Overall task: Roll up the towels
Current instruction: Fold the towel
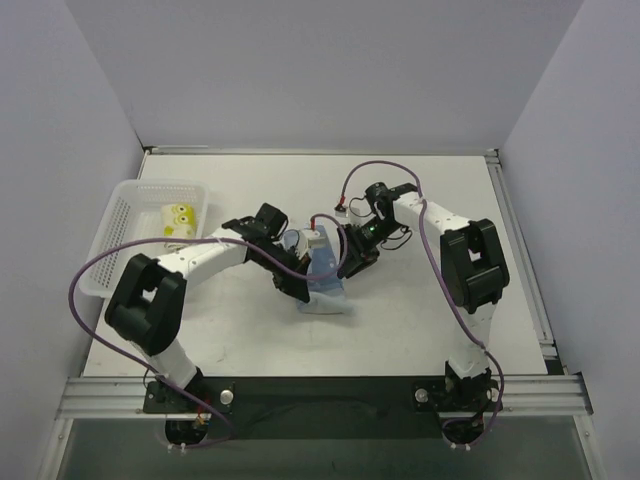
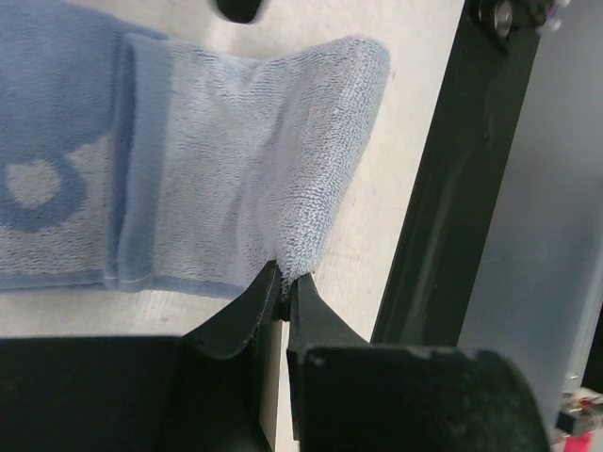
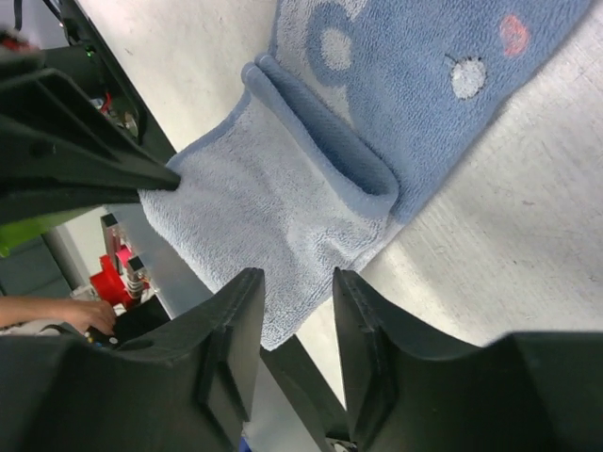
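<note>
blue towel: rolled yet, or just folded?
Just folded, not rolled. The blue towel has one end doubled back along a crease, and the left gripper pinches that end's raised corner.

We see the left arm (image 1: 200,260) and right arm (image 1: 430,213) clad in white shells, with bulky black joint housings (image 1: 150,300). A purple cable (image 1: 85,275) trails along each; a red connector (image 1: 341,210) marks one wrist. The left end effector (image 2: 285,287) and right end effector (image 3: 297,287) have matte black moulded fingers.

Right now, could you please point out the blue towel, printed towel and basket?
blue towel (image 2: 236,179), left wrist view, pale flap.
printed towel (image 1: 178,220), top external view, yellow print.
basket (image 1: 108,235), top external view, left wall.
</note>
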You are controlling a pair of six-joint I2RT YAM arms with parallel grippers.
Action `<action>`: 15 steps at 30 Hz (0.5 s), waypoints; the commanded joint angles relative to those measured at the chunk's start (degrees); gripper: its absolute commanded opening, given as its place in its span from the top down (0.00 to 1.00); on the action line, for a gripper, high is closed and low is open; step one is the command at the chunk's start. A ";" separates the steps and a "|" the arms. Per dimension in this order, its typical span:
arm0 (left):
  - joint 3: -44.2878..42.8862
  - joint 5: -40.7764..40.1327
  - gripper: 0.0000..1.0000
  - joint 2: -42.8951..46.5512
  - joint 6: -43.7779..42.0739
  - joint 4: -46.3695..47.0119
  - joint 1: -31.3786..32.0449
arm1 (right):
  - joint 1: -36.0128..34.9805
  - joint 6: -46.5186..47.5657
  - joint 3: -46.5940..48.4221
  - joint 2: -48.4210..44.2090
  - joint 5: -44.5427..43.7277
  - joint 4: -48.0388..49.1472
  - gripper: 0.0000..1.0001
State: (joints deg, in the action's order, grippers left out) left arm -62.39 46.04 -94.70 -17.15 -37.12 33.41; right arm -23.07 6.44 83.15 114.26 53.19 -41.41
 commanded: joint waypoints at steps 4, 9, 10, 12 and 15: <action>-5.90 11.09 0.99 -8.48 4.93 -0.14 -7.74 | 3.12 1.39 1.66 -2.37 3.67 -2.27 0.56; -8.27 10.12 0.99 -15.06 6.07 -0.14 -10.38 | 4.00 1.65 1.40 -4.13 4.56 -2.10 0.51; -8.53 9.77 0.99 -15.95 6.33 -0.14 -11.25 | 3.91 1.74 1.22 -4.30 4.47 -2.18 0.50; -9.76 7.68 0.99 -18.40 7.56 -0.23 -11.96 | 3.73 2.26 1.04 -4.22 4.12 -2.10 0.50; -11.17 7.92 0.98 -21.23 10.28 0.29 -13.89 | 2.86 2.70 0.87 -3.69 3.68 -2.01 0.43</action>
State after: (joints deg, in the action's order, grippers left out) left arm -70.37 53.10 -114.28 -9.52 -37.28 21.30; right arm -19.20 7.81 83.15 113.56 55.42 -41.39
